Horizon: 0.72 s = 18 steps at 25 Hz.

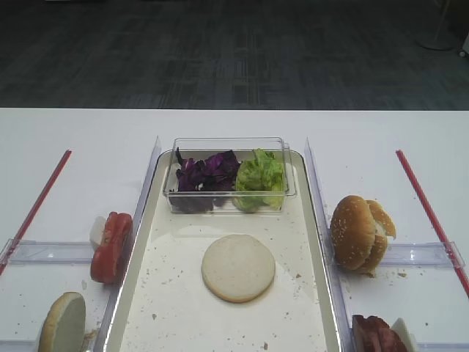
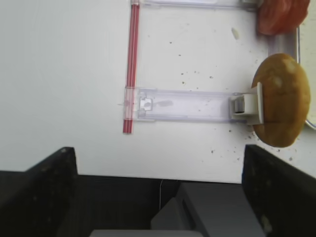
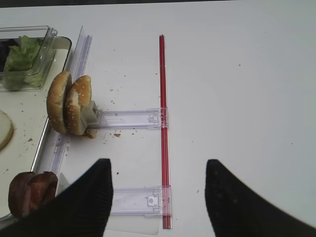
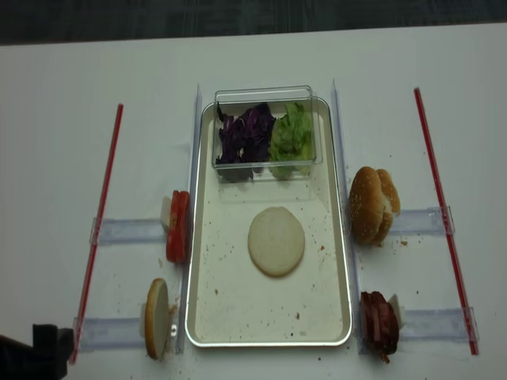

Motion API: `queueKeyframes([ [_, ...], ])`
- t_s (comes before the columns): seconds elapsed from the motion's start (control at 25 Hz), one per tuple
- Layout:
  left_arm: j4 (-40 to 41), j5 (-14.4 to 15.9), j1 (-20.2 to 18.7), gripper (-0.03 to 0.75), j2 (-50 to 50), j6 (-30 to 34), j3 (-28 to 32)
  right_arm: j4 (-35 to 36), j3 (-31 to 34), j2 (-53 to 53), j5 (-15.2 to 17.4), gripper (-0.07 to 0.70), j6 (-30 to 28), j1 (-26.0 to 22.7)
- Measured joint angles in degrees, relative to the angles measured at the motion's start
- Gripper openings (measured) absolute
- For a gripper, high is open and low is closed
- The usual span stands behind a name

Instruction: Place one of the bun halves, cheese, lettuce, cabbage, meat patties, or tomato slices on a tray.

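A flat cream bun half [image 1: 238, 268] [image 4: 276, 241] lies in the middle of the tray [image 1: 176, 301] [image 4: 238, 313]. At the tray's far end, a clear tub holds purple cabbage [image 1: 209, 172] and green lettuce [image 1: 260, 180]. Tomato slices [image 1: 111, 246] [image 2: 281, 15] stand on edge left of the tray. Meat patties [image 1: 377, 334] [image 3: 29, 192] sit at its near right. No cheese shows. My left gripper [image 2: 162, 148] hangs open over the table's near left edge, holding nothing. My right gripper [image 3: 158, 163] is open and empty over the bare table right of the tray.
Sesame buns [image 1: 359, 233] [image 3: 69, 103] stand on edge right of the tray. Another bun half [image 1: 62, 323] [image 2: 281, 101] stands at the near left. Red strips [image 1: 425, 209] [image 1: 37, 205] and clear plastic rails [image 3: 131, 118] [image 2: 187, 104] lie on both sides.
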Motion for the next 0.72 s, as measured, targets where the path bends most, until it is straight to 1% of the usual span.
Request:
queueKeyframes([
  [0.2, -0.22, -0.23, 0.0, 0.618, -3.2, 0.94, 0.0, 0.0, 0.0, 0.0, 0.0, 0.445, 0.0, 0.0],
  [0.36, -0.94, -0.23, 0.0, 0.618, -7.61, 2.15, 0.0, 0.0, 0.0, 0.0, 0.0, 0.445, 0.0, 0.0],
  [0.48, -1.15, -0.23, 0.0, 0.618, -12.14, 2.59, 0.0, 0.0, 0.0, 0.0, 0.0, 0.445, 0.0, 0.0],
  [0.72, -1.15, 0.15, 0.0, 0.618, -24.86, 3.16, 0.0, 0.0, 0.0, 0.0, 0.0, 0.445, 0.0, 0.0],
])
